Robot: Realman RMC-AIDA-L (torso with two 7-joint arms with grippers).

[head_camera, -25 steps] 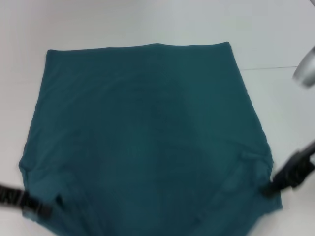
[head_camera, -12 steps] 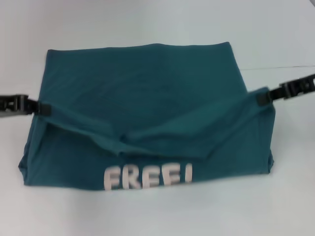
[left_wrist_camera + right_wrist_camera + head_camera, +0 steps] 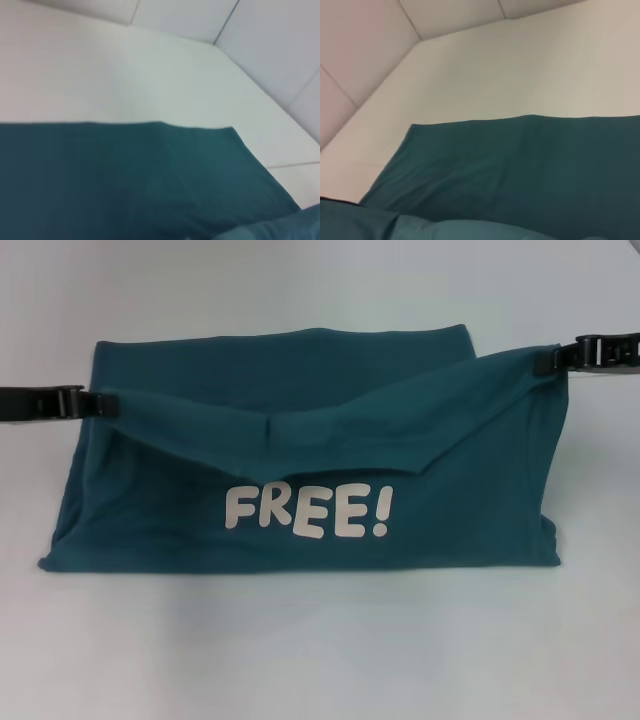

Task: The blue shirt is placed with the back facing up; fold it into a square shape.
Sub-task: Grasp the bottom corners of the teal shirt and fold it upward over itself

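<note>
The blue shirt (image 3: 300, 490) lies spread on the white tabletop (image 3: 320, 660), its near part lifted and folded over so the white "FREE!" lettering (image 3: 308, 512) faces up. The left claw (image 3: 100, 404) is clenched on the raised edge at one side, the right claw (image 3: 545, 361) on the corner opposite, the cloth sagging between them.

White surface (image 3: 320, 650), plain and matte, with a thin dark seam (image 3: 600, 375) crossing its right side; pale wall panels (image 3: 280, 45) with narrow joints rise behind its far edge
</note>
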